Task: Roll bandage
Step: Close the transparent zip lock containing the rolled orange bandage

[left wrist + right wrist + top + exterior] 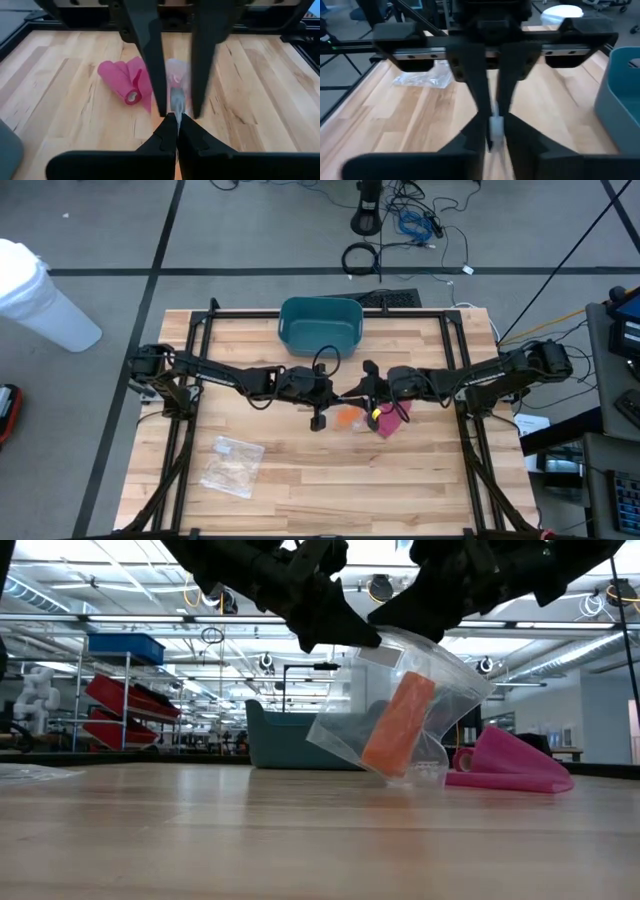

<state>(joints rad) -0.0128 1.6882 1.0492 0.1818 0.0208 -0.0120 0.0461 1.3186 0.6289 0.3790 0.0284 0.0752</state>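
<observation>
A clear plastic zip bag (440,690) with an orange bandage roll (398,725) inside hangs at the table's middle. My left gripper (350,635) comes from the left and my right gripper (400,615) from the right. They meet at the bag's top, and the left is shut on it while the right is still closing. In the high view the orange roll (346,418) shows just nearer than the two grippers (350,395). A pink bandage (505,765), partly unrolled, lies on its side on the table to the right of the bag; it also shows in the left wrist view (125,82). My left gripper pinches the bag's top edge (176,102) between its two fingers, coming from the table's left and slanting a little down. The bag hangs tilted below the fingers, with its bottom (415,778) on the table. My right gripper is closing on the same top edge (495,125) from the opposite side, coming from the table's right and slanting slightly down. Its fingertips face the left gripper's, with the bag's rim between them.
A teal bin (320,325) stands at the far middle of the table. Crumpled clear plastic bags (232,465) lie near the front left. The wooden tabletop (400,490) is framed by black rails on both sides.
</observation>
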